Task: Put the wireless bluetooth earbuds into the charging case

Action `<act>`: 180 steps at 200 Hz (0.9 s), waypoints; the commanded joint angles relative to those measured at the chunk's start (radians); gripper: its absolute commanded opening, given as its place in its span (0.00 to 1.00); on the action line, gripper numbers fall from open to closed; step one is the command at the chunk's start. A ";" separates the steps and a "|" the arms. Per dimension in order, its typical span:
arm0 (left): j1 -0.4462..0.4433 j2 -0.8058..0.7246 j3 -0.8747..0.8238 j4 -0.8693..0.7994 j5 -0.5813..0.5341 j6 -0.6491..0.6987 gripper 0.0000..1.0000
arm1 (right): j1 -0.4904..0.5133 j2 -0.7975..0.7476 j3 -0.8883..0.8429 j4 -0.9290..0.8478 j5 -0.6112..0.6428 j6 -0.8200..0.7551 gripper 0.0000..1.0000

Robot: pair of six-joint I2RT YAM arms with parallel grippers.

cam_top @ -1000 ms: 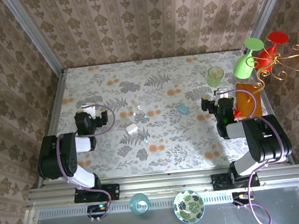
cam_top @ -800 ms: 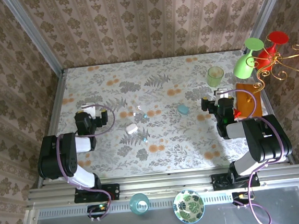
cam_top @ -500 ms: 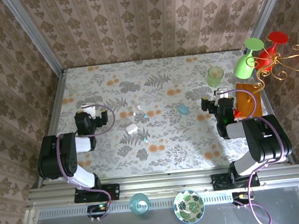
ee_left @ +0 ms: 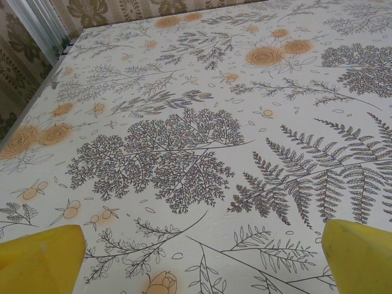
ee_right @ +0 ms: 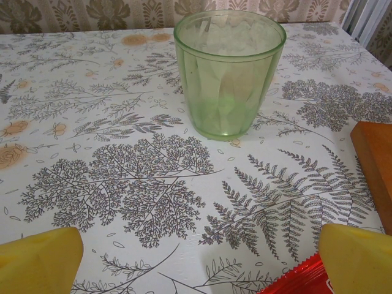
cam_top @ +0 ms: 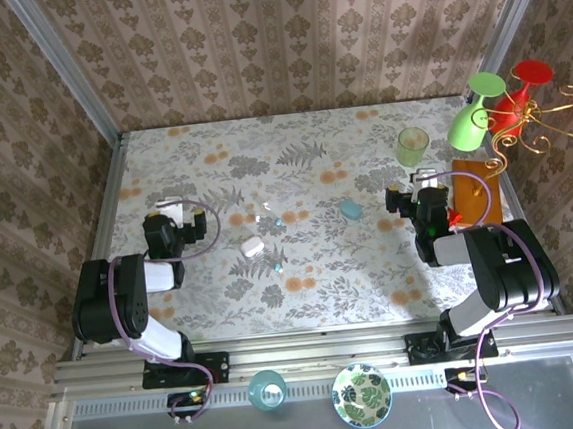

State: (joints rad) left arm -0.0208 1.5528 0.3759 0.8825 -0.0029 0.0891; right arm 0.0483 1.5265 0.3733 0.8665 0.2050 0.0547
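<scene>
Both arms are parked out at the sides of the floral table (cam_top: 312, 272), nothing in either one. From above, the left gripper (cam_top: 170, 201) sits over the left part of the cloth and the right gripper (cam_top: 425, 173) is way over on the right. Both have their jaws spread wide: in the left wrist view the yellow fingertips (ee_left: 40, 260) sit at opposite bottom corners with only patterned cloth between them, and it's the same in the right wrist view, fingertips (ee_right: 40, 257) far apart and low in the frame. The charging case (cam_top: 252, 247) lies flat on the cloth left of centre, well apart from both grippers but closer to the left one. One earbud (cam_top: 277, 221) is just up and right of the case, the other earbud (cam_top: 278, 267) just below and right of it. Both are loose on the table and too tiny to say how they lie. A teal lump (cam_top: 350, 210) sits further right. Straight ahead of the right gripper is a green glass (ee_right: 229, 73) standing upright, with an orange board (ee_right: 375, 159) at its right and a red packet (ee_right: 300, 278) poking in near that finger.
</scene>
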 commanded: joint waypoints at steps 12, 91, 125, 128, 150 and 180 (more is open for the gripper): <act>-0.044 -0.115 0.008 -0.051 0.000 0.041 1.00 | -0.005 -0.115 0.029 -0.098 -0.049 -0.024 1.00; -0.220 -0.469 0.122 -0.509 0.037 0.109 1.00 | 0.062 -0.374 0.192 -0.673 -0.230 -0.098 1.00; -0.339 -0.511 0.177 -0.617 0.100 0.109 1.00 | 0.129 -0.302 0.304 -0.819 -0.271 -0.104 1.00; -0.349 -0.510 0.179 -0.622 0.106 0.108 1.00 | 0.134 -0.291 0.319 -0.830 -0.274 -0.106 1.00; -0.409 -0.501 0.183 -0.622 0.130 0.087 1.00 | 0.181 -0.180 0.433 -0.955 -0.279 -0.098 1.00; -0.465 -0.486 0.188 -0.618 0.123 0.077 1.00 | 0.247 -0.019 0.568 -1.111 -0.239 -0.067 1.00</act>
State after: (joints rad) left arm -0.4465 1.0557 0.5392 0.2970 0.1020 0.1761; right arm 0.2501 1.4158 0.8604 -0.0422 -0.0402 -0.0296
